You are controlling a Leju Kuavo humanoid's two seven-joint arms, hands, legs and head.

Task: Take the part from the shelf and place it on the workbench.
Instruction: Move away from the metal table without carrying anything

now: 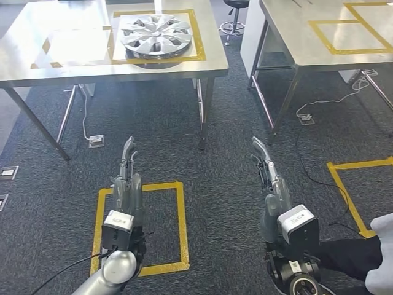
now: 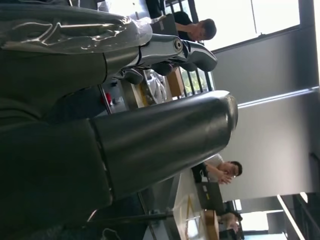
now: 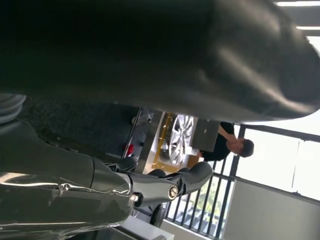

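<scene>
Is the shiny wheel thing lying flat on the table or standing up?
Lying flat. The wheel cover rests face up on the table, inside the yellow tape square, with its spokes seen from above.

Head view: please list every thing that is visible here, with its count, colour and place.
Hubcap: one, silver, inside the yellow tape frame on the left table.
Tables: two, grey metal; left table, right table.
Tape squares: yellow; on both tables, on the floor beneath the left hand, one more at right.
Stool: one, black, between the tables.
Floor sockets: grey, on dark carpet.
Left hand: silver-grey, holds nothing.
Right hand: silver-grey, holds nothing.
</scene>
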